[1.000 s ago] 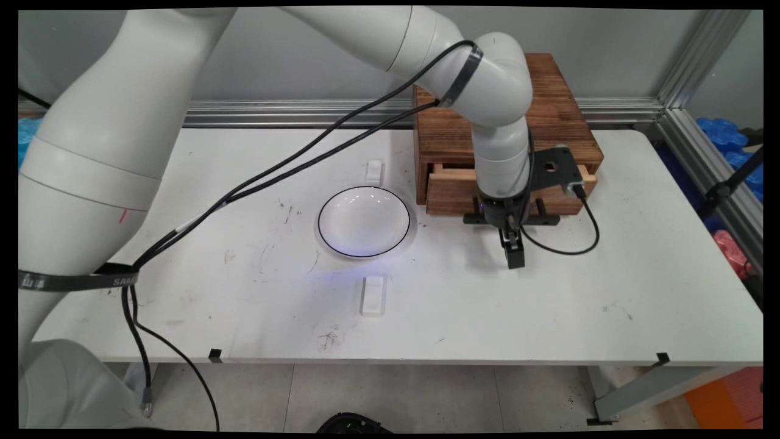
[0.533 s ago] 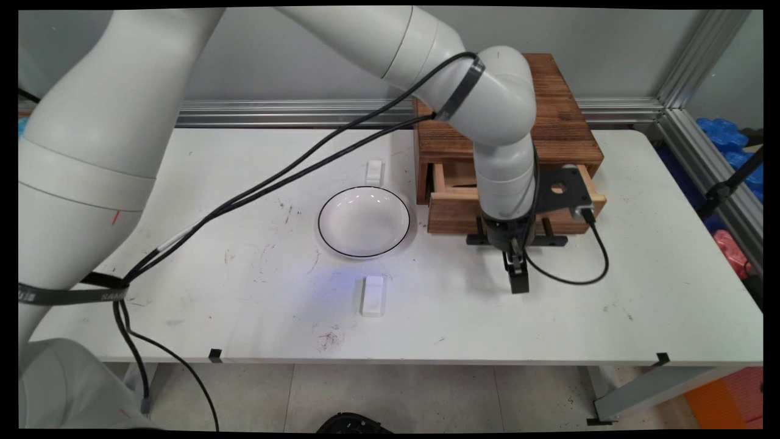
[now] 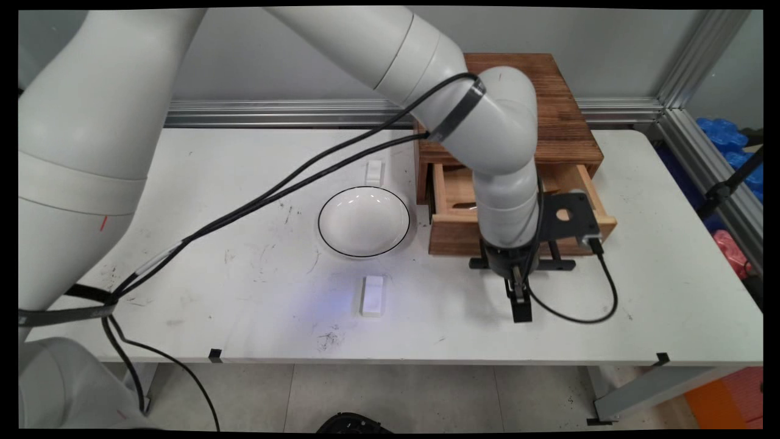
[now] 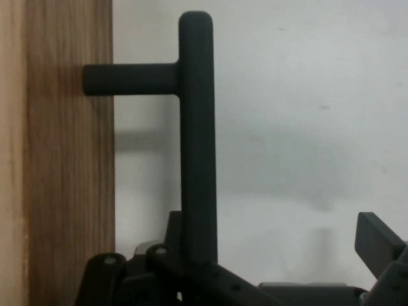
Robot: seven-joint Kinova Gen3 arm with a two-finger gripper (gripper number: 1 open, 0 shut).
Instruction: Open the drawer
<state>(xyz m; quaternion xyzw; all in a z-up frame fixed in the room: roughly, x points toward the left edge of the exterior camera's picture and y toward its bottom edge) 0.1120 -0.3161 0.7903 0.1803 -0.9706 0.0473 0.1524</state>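
A wooden cabinet [image 3: 563, 116] stands at the back right of the table, and its drawer [image 3: 457, 235] is pulled partly out towards the table's near side. The drawer's black bar handle [image 3: 557, 264] [image 4: 197, 127] runs across its front. My gripper [image 3: 518, 294] [image 4: 274, 252] points down over the middle of that handle, open. The bar lies at the left finger's side, while the right finger [image 4: 377, 241] stands well apart from it. The drawer's wooden front [image 4: 64, 166] fills the hand view's left side.
A white bowl with a black rim [image 3: 364, 221] sits just left of the drawer. One small white block [image 3: 373, 295] lies nearer the front edge, another [image 3: 374, 172] behind the bowl. A black cable [image 3: 600, 305] loops from the hand onto the table at the right.
The gripper has moved towards the table's near edge, and the drawer has slid out with it, showing more of its inside.
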